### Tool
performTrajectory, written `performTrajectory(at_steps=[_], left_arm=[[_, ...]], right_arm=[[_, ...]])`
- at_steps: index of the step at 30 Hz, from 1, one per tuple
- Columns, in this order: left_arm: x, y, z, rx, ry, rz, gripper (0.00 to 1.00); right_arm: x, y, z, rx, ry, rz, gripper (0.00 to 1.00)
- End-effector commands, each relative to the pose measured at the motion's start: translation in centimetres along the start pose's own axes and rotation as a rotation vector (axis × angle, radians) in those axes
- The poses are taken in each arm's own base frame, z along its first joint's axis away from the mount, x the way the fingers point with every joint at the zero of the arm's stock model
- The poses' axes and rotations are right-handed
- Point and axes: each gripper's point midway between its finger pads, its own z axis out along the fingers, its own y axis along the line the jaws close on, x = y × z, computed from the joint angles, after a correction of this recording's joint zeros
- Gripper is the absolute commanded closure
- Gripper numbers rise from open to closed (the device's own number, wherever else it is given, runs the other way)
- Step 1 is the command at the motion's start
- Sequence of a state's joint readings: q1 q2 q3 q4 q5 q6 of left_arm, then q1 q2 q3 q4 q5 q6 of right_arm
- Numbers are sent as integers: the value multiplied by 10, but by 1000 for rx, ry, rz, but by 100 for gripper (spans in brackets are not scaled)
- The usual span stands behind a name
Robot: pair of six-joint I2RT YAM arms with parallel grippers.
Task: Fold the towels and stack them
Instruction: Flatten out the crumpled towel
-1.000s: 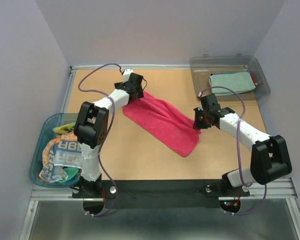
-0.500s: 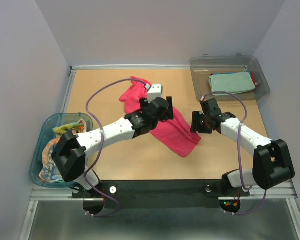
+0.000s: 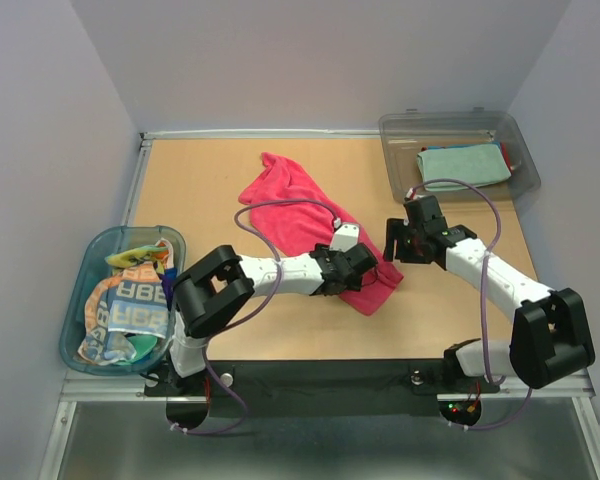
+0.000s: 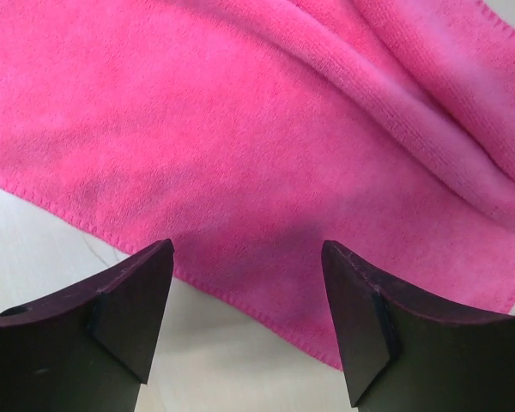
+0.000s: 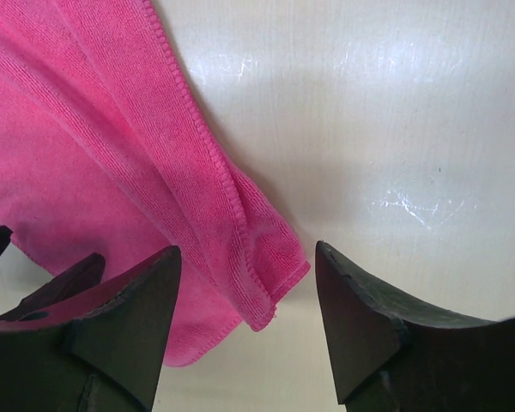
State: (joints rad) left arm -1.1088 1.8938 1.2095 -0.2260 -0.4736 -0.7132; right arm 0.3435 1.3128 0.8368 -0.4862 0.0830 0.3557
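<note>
The magenta towel [image 3: 298, 212] is lying rumpled on the bench [image 3: 195, 185], its near hem sitting below the left end effector [image 4: 245, 251] and its corner below the right end effector [image 5: 246, 249], both hovering open-jawed, gripping nothing.

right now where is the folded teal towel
In the top view, the teal towel lies inside the clear grey bin at the far right corner of the table, beyond the right gripper.

Pink towel [image 3: 298, 212]: plain magenta. Table [image 3: 200, 190]: tan. Bin [image 3: 440, 122]: clear grey, teal towel [image 3: 463, 165] inside. Tub [image 3: 70, 330]: blue rim. Striped towel [image 3: 130, 310]: orange-blue, big letters.
</note>
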Motion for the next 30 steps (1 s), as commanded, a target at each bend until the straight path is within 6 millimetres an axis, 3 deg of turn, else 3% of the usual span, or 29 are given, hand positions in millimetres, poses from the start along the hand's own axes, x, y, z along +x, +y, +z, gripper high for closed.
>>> performTrajectory(at_steps=[1,8,10,14,16,19,24,25,28,30], left_arm=[[13,11,6,-63,60,50,20],[34,103,-11,-292,150,134,20],[35,137,-19,-362,172,132,20],[25,178,-24,-430,182,135,16],[10,183,-27,-432,144,129,10],[-9,168,-35,-361,96,84,6],[-28,152,-68,-246,-5,-94,3],[-18,154,-71,-238,2,-143,3],[-8,142,-84,-121,0,-260,3],[13,145,-83,-98,21,-339,4]], right_arm=[[-13,6,-4,-26,-46,0,31],[4,12,3,-76,20,-42,31],[11,19,5,-116,55,-49,31],[23,21,15,-129,113,-59,31],[27,22,16,-131,124,-64,32],[28,30,15,-159,124,-78,39],[27,68,4,-220,102,-126,42],[28,84,-1,-240,89,-129,42],[34,105,-7,-279,85,-87,43],[36,114,-11,-309,67,-65,43]])
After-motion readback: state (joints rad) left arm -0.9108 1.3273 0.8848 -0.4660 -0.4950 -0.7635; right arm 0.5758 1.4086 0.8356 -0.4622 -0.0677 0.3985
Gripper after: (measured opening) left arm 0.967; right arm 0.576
